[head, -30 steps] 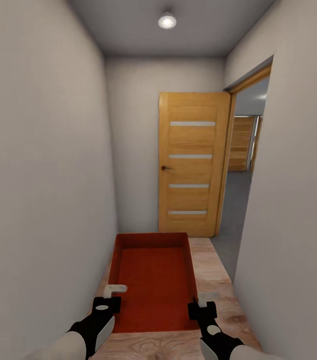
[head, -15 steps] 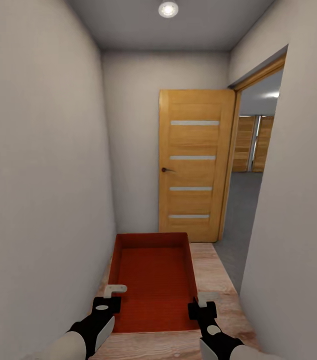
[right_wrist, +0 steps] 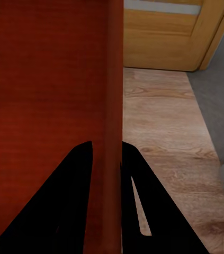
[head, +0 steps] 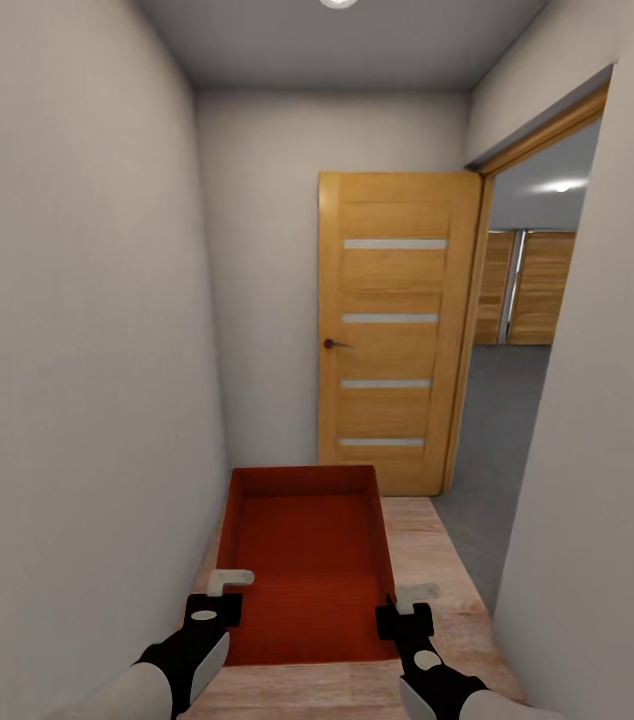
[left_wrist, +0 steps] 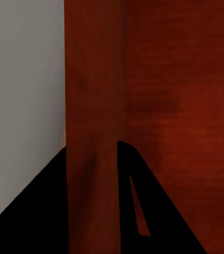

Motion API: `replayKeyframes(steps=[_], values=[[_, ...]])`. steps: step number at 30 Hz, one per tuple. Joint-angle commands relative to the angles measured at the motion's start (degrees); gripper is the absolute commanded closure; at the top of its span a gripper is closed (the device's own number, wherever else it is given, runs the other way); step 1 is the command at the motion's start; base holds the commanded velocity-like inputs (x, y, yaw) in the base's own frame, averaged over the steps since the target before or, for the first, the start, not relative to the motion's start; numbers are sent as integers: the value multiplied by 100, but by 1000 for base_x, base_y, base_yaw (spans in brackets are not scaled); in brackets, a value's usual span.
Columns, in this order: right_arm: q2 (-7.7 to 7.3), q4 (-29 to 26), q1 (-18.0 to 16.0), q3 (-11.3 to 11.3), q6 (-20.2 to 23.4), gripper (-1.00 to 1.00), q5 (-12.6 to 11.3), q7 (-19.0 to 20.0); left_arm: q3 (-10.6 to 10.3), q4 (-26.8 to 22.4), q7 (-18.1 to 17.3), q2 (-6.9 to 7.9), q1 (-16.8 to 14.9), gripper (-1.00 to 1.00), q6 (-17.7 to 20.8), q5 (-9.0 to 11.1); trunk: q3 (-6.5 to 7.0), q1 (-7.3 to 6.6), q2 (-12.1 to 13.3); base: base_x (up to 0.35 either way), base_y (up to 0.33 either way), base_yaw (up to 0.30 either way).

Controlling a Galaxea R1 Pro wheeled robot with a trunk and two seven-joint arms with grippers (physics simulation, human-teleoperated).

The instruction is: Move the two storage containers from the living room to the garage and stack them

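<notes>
Container: one orange-red rectangular open-top storage container with plain flat walls (head: 309, 560) is carried low in front of the robot, held by its two side walls above a pale wood-plank hallway floor (head: 427, 545); a second container is not seen here
Left gripper: the black left gripper (head: 214, 610) is clamped on the container's left wall; in the left wrist view (left_wrist: 93, 185) the wall runs between its dark fingers
Right gripper: the black right gripper (head: 404, 620) is pinched on the right wall; the right wrist view (right_wrist: 107, 180) has that wall squeezed between the two fingers
Surroundings: narrow corridor with plain grey-white walls (head: 77, 330), an opened wooden door with four pale stripes (head: 395, 330) at its far end
What changed: over the last second the whole head view has slid straight forward, so the camera moved; the doorway opening on the right shows wider, revealing more dark grey concrete floor (head: 497, 440) and wooden roll-up doors (head: 537, 290) beyond; the container sits just as it did between the grippers
Meaning: judged from this, the robot is on the transport leg, nearing the garage threshold; the load looks secure, and the next need is a right turn through the opening without clipping the frame
</notes>
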Motion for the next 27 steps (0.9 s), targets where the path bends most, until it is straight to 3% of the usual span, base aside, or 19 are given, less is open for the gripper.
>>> replayKeyframes(steps=[1, 27], values=[[2, 6, -1, 104, -6, 100, -33, 25, 155, -44, -72, -17, -9, 100, 12, 314, -9, 4, -6, 322, 0, 0], [-4, 6, -1, 104, -7, 100, -34, 25, 155, -44, -56, -17, -9, 100, -12, 311, -9, 4, -6, 322, 0, 0]])
